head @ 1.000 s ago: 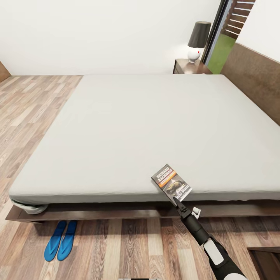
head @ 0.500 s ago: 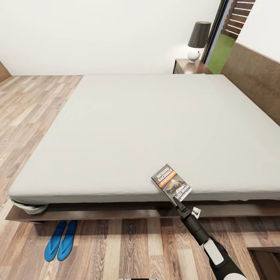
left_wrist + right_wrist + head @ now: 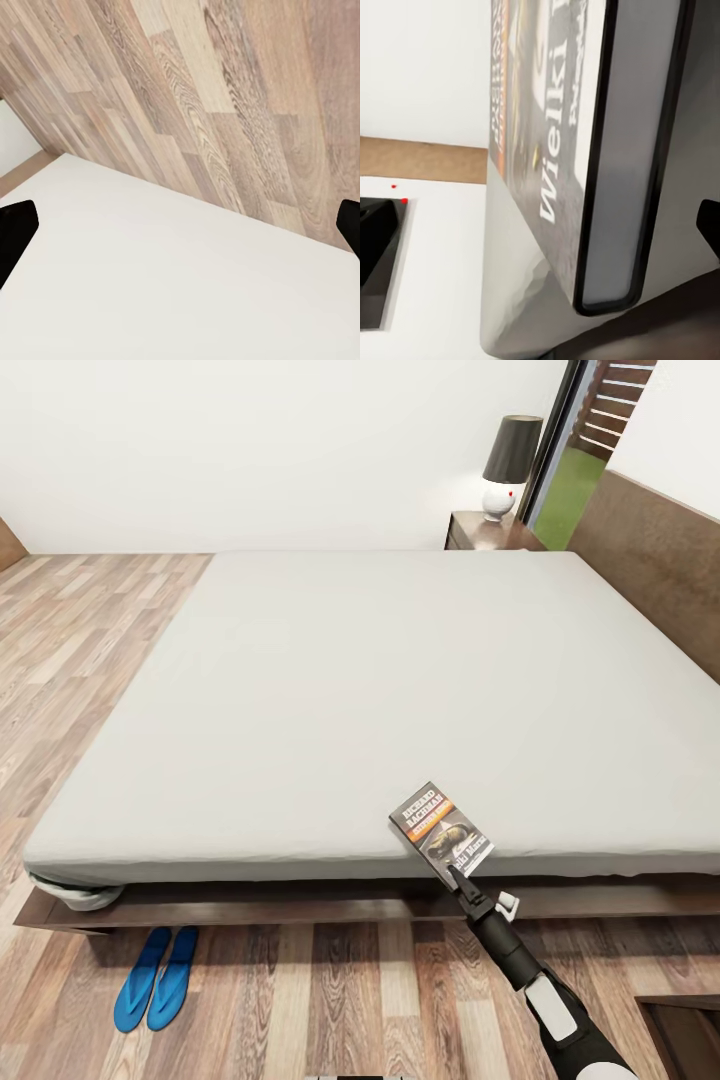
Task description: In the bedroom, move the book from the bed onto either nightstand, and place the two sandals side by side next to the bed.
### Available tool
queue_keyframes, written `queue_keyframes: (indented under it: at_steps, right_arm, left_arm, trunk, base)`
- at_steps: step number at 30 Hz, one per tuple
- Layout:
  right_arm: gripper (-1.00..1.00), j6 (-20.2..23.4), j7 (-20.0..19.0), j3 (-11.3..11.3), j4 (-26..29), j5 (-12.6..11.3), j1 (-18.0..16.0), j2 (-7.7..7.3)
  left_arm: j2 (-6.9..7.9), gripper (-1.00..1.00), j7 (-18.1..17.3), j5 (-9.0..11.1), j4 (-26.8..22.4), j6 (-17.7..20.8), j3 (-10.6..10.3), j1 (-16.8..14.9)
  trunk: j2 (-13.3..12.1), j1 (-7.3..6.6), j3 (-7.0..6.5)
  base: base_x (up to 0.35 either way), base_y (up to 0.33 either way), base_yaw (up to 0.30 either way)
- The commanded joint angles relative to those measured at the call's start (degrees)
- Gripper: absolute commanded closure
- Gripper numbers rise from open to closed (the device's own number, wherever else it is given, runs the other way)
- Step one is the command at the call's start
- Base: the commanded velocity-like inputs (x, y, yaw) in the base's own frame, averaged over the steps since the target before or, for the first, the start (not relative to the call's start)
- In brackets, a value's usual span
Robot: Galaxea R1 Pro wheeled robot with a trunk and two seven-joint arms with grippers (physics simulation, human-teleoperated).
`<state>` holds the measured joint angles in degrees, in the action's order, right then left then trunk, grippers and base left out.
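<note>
Head view: book flat on the pale mattress of the bed, at its near edge toward the right. Right gripper at the book's near corner, fingertips at its edge; jaws parted in the right wrist view, one dark finger on either side of the book, not clamped. Left gripper spread wide over wooden floor. Two sandals side by side on the floor, near left, just beside the bed frame. Nightstand far right, bearing a lamp.
</note>
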<state>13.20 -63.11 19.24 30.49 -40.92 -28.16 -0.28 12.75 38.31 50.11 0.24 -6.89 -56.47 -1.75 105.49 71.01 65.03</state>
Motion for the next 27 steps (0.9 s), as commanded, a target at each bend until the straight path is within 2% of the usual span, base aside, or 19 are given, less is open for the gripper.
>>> queue_keyframes:
  at_steps: [1, 27]
  right_arm:
    - [-1.0, 0.61, -0.41, 0.18, -0.04, -0.32, -0.03, -0.01]
    - [-1.0, 0.68, -1.31, 0.62, -0.07, -0.27, 0.01, -0.07]
  left_arm:
    - [-0.01, -1.0, 0.02, 0.61, 0.02, -0.31, -0.39, -0.01]
    - [-0.01, -1.0, 0.01, 0.61, 0.02, -0.37, -0.39, -0.01]
  trunk:
    - [0.01, -0.01, 0.03]
    - [0.01, -0.01, 0.03]
  base:
    - [0.0, 0.0, 0.0]
    - [0.0, 0.0, 0.0]
